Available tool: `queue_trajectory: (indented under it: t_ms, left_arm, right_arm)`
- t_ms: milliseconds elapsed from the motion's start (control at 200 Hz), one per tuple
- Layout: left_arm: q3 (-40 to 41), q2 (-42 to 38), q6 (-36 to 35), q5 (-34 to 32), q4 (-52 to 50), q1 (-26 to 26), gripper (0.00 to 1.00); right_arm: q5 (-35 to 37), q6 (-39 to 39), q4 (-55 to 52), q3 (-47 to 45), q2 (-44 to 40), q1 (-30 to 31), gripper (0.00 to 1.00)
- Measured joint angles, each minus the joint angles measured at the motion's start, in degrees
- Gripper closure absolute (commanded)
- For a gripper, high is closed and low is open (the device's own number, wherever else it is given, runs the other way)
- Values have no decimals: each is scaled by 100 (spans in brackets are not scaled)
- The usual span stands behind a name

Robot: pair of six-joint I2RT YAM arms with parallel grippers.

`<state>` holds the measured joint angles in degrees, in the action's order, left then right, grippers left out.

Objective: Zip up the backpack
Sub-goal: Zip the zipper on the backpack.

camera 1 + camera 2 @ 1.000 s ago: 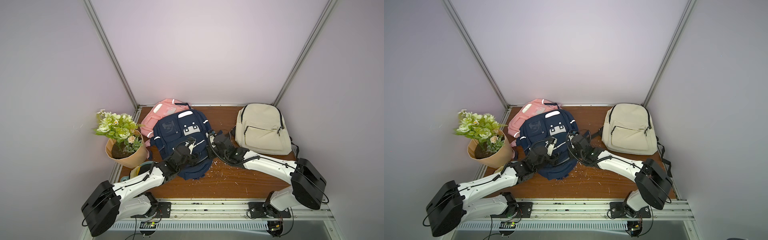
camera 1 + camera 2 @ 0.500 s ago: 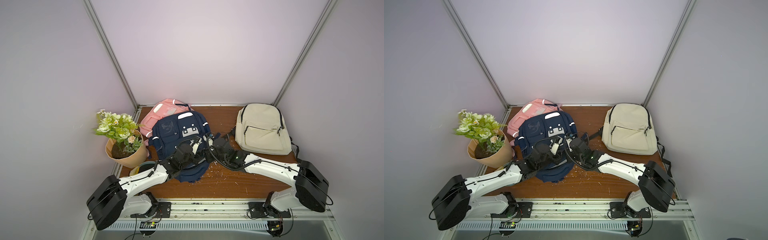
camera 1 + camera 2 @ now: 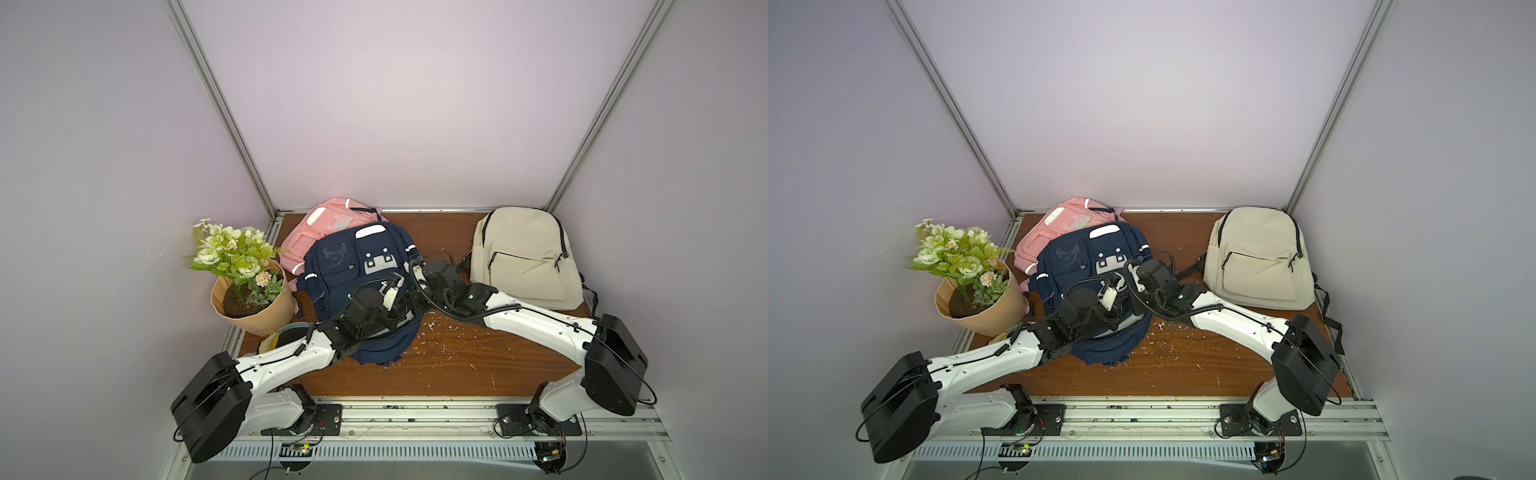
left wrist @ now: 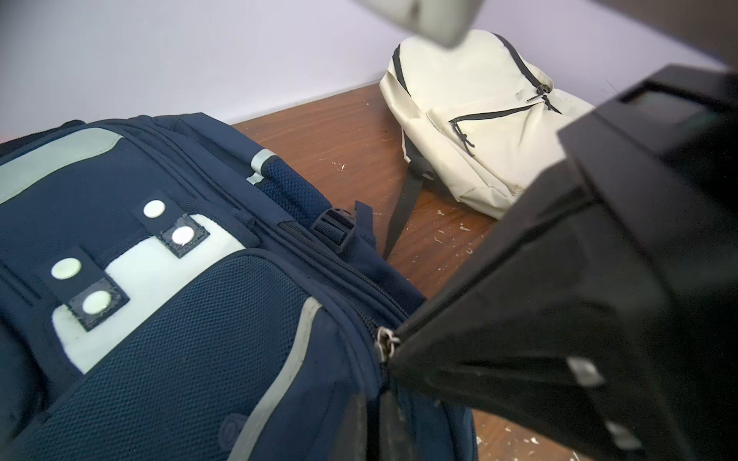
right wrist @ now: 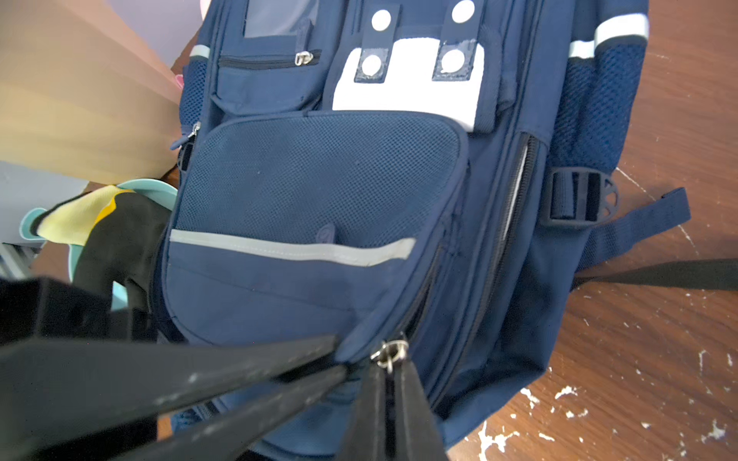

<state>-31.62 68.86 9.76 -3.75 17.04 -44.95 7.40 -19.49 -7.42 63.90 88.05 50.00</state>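
Beside the flower pot [image 3: 278, 318]: zip gripped, hardly closed

Close to that pot, on the worktop [image 3: 457, 374], find the navy backpack [image 3: 345, 266]. With right hand [image 5: 389, 375] clenched on the zip pull [image 5: 389, 353] and left hand [image 5: 341, 357] pinching the pocket edge [image 5: 359, 331], looks only started: left to close the zip track [image 5: 495, 223] gaping on the side away from the pot. Cannot tell contents; only something pale in the gap. Inside the pot, soil [image 3: 237, 303] and flowers [image 3: 228, 253].

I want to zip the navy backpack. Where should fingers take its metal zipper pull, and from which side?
I would pinch the zipper pull across its ring, coming from the navy backpack's bottom end: it sticks out that way at the front pocket's corner. The right gripper holds it so.
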Motion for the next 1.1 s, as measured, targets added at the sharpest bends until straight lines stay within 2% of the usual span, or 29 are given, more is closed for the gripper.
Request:
queue_trajectory:
  t_ms: [195,460,686,916,1101]
  left_arm:
    - [50,0,-37,-52,52,0,100]
    - [94,-2,-111,-37,127,-63,100]
    - [103,0,-254,-162,175,-201,100]
    - [122,2,-365,-186,271,-262,100]
    - [122,247,-485,-474,256,-393,100]
  right_arm:
    - [-249,105,-481,490,321,-203,100]
    - [-343,428,-461,595,492,-404,100]
    - [-361,1123,-254,584,518,-520,100]
    - [-691,1801,-105,566,553,-743,100]
    - [-846,2103,-308,994,1113,-826,100]
